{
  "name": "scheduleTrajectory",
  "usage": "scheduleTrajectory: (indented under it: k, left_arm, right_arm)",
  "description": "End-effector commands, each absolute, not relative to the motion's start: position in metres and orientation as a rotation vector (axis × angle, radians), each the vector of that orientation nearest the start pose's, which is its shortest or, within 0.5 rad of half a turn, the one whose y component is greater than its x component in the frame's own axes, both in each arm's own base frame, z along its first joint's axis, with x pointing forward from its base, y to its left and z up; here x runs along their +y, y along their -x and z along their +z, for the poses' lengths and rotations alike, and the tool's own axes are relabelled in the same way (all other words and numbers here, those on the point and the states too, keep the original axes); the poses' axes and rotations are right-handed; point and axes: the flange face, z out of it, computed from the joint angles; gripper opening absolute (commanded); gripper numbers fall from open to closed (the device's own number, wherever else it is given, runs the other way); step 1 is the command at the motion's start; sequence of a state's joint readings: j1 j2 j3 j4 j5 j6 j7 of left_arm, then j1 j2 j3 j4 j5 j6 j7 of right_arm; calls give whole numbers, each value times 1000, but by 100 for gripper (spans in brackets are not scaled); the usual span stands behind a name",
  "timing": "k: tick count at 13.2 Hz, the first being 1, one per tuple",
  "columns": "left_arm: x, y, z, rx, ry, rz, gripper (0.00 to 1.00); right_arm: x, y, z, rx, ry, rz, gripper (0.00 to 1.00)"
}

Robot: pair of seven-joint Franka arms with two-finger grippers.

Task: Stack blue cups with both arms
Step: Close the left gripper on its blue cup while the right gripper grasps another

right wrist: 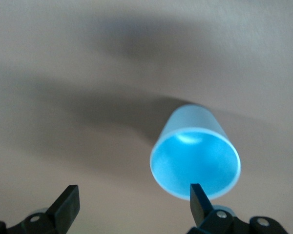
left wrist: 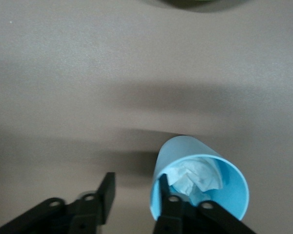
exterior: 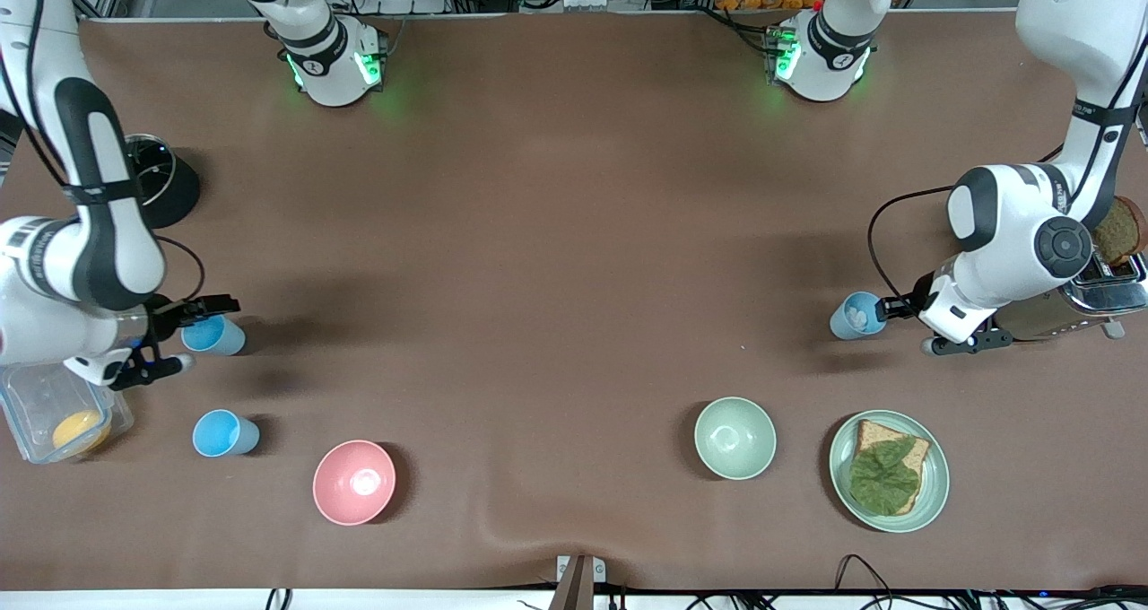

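Three blue cups are seen upright on the brown table (exterior: 556, 233). A grey-blue cup (exterior: 856, 315), with crumpled white paper (left wrist: 193, 175) inside, is straddled at the rim by the spread fingers of the left gripper (exterior: 906, 323) beside the toaster (exterior: 1090, 298). At the right arm's end, an empty cup (exterior: 213, 335) is still below the open right gripper (exterior: 184, 334). A third cup (exterior: 224, 433) is left nearer the camera, beside the pink bowl (exterior: 353, 482).

Three light-blue cups are seen upright: one (exterior: 213, 335) beside a pink bowl, another (exterior: 224, 433) at the right arm's end, a third (exterior: 856, 315), holding crumpled paper, at the left arm's end.
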State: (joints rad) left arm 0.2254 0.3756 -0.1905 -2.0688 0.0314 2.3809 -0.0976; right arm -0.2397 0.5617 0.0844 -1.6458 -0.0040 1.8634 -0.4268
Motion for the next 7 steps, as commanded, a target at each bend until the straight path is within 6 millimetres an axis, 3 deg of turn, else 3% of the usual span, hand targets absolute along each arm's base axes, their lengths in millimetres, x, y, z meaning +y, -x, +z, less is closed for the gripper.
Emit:
scheduleTrajectory:
  k: [1,2,3,6,7]
  left_arm:
    - [19,-588,247,-166,3208,79,7]
    - [16,-588,247,-161,3209,79,0]
    - [12,-588,249,-151,3210,74,0]
    - [-29,-591,257,-168,3231,66,0]
    - [-46,-592,261,-167,3240,58,0]
  right_arm:
    - [-95,-634,256,-460,2972,435,100]
    - [-92,-633,251,-471,2980,422,100]
    - [-93,-629,242,-472,2986,411,100]
    - [-94,-620,224,-468,2998,370,100]
    - [-94,-619,223,-468,2997,372,65]
